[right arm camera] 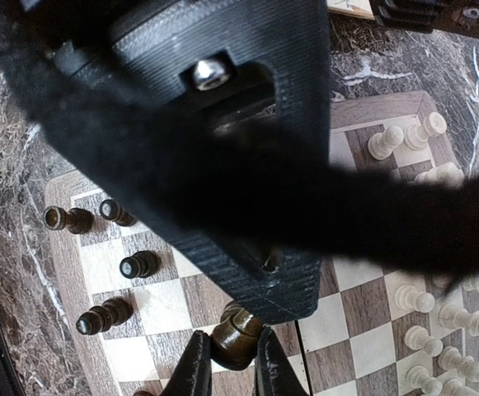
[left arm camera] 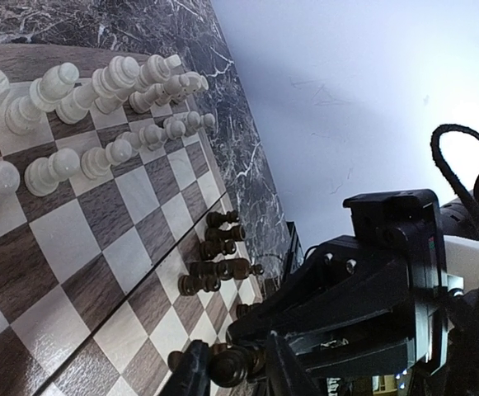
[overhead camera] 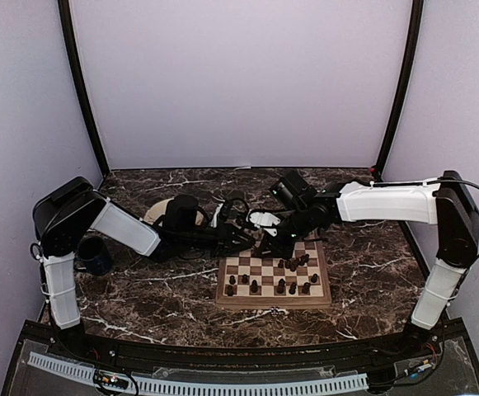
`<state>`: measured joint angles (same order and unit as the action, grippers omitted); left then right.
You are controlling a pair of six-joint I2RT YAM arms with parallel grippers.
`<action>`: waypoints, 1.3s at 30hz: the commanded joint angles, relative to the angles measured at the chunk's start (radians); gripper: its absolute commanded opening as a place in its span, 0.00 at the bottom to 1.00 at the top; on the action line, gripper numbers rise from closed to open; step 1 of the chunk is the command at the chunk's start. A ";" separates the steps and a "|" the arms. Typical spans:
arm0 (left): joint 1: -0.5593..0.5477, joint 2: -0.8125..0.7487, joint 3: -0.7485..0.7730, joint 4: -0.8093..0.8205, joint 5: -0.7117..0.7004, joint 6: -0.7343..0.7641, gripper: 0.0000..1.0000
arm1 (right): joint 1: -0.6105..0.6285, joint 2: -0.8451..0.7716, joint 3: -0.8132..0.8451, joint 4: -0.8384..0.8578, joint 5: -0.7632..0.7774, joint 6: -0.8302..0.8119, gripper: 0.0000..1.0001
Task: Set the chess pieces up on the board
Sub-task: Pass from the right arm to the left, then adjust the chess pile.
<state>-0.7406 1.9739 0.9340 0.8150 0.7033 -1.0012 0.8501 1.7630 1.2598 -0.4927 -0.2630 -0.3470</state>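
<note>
The board (overhead camera: 273,302) lies in front of both arms. Dark chess pieces (overhead camera: 293,265) stand on its squares. Pale chess pieces (left arm camera: 99,91) stand in two rows along one side and also show in the right wrist view (right arm camera: 434,338). Both grippers meet low over the board's far left part. My right gripper (right arm camera: 233,369) is shut on a dark piece (right arm camera: 241,332). My left gripper (left arm camera: 237,373) is closing on that same dark piece (left arm camera: 232,365), its black finger (right arm camera: 247,247) lying across the piece's top.
A dark blue mug (overhead camera: 97,256) stands by the left arm and a round cream plate (overhead camera: 157,211) lies behind that arm's forearm. The marble table (overhead camera: 157,305) has walls on three sides. The right gripper's black body (left arm camera: 379,280) fills the left wrist view's right side.
</note>
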 commanded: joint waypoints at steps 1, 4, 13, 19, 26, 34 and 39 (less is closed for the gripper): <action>-0.005 0.014 0.005 0.111 0.030 -0.032 0.23 | 0.007 -0.026 0.009 0.022 -0.025 -0.006 0.12; -0.005 0.025 0.007 0.149 0.066 -0.049 0.15 | 0.007 -0.027 0.009 0.020 -0.027 -0.003 0.13; 0.000 0.023 0.003 0.258 0.101 -0.038 0.03 | -0.047 -0.111 -0.013 -0.018 -0.066 0.018 0.33; 0.003 0.011 0.033 0.255 0.155 0.083 0.00 | -0.217 -0.161 -0.008 -0.034 -0.309 0.101 0.43; 0.003 -0.057 0.072 0.174 0.202 0.263 0.00 | -0.340 -0.077 0.009 -0.022 -0.579 0.237 0.44; -0.037 -0.257 0.229 -0.531 0.129 0.949 0.00 | -0.353 0.031 0.025 0.031 -0.843 0.410 0.49; -0.111 -0.306 0.328 -0.845 -0.047 1.228 0.00 | -0.353 0.075 -0.013 0.193 -0.978 0.594 0.52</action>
<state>-0.7982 1.7252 1.2068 0.3222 0.7845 -0.1097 0.5011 1.8084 1.2629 -0.4496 -1.0615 0.0727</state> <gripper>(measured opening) 0.127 0.511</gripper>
